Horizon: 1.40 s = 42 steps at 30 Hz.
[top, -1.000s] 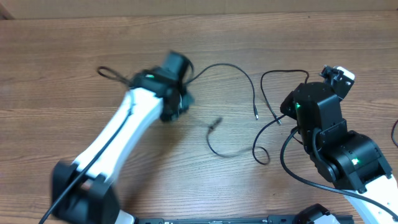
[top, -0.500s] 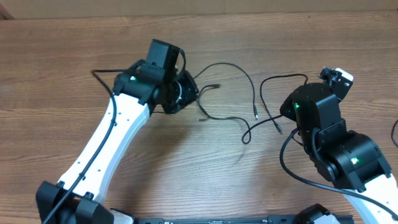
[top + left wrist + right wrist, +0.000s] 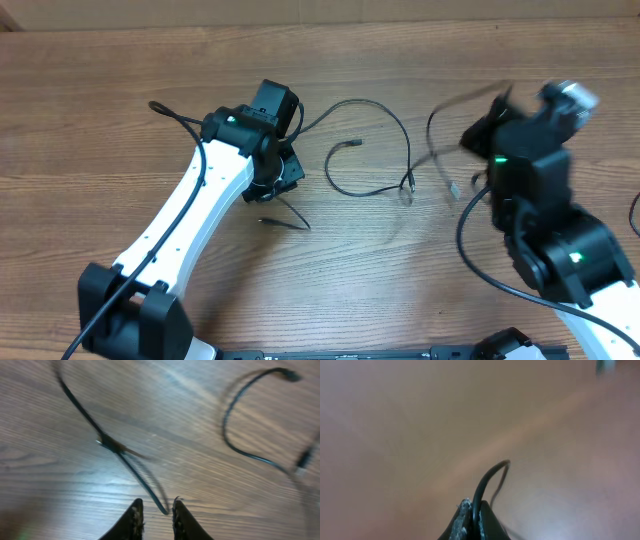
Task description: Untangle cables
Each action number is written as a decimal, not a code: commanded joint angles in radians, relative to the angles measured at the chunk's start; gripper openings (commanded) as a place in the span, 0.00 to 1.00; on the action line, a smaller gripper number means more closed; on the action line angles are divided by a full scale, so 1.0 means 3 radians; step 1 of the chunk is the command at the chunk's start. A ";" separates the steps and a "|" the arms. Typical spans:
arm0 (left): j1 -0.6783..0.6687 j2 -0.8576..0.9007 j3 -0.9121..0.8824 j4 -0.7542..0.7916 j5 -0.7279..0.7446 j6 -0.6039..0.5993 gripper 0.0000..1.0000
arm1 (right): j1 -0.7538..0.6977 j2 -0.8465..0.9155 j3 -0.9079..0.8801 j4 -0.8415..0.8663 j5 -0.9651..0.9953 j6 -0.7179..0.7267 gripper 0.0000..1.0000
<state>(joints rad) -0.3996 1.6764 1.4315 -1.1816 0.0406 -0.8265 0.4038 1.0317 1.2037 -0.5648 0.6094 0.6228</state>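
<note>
1. On the worktop (image 3: pixel 100 60), the cables (image 3: pixel 368 193) lie in loose loops between the two arms.
2. The right claw (image 3: pixel 472 507) is clenched on one cable, which curls up from its tips.
3. The left claw (image 3: pixel 156 510) shows a small gap with a cable end right at it; I cannot tell if it grips.
4. Best, I think, is to pull slow and low, so the loops slide apart and do not snag.

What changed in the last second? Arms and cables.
Right gripper, shut on a cable, swung up and away toward the far right, lifting that cable; it's motion-blurred. Left gripper drew back a little toward the near edge; its fingers now stand slightly apart over a cable end on the table. The arched cable stretch mid-table barely moved.
</note>
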 commanded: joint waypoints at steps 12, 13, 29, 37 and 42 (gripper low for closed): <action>-0.0066 0.0478 -0.0018 0.0053 0.0102 0.0061 0.73 | -0.1634 0.0365 0.0052 0.3418 -0.0065 -0.2701 0.04; -0.0067 0.0498 -0.0018 0.0056 0.0102 0.0061 0.76 | -0.1799 0.0487 0.0052 0.3290 -0.0233 -0.2682 0.04; -0.0066 0.0558 -0.0018 0.0062 0.0102 0.0062 1.00 | -0.2488 0.2653 0.0052 0.2246 -0.1227 -0.1512 0.04; -0.0066 0.0558 -0.0018 0.0062 0.0100 0.0061 0.99 | -0.2494 0.2785 0.0050 0.1882 -0.1191 -0.1512 0.22; -0.0066 0.0558 -0.0018 0.0198 0.0100 0.0061 1.00 | -0.2494 0.2787 0.0050 0.1284 -0.1190 -0.1410 1.00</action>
<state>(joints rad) -0.4129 1.8351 1.4269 -1.1397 0.0711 -0.8112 -0.3405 1.8729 1.2205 -0.1543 0.2527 0.1688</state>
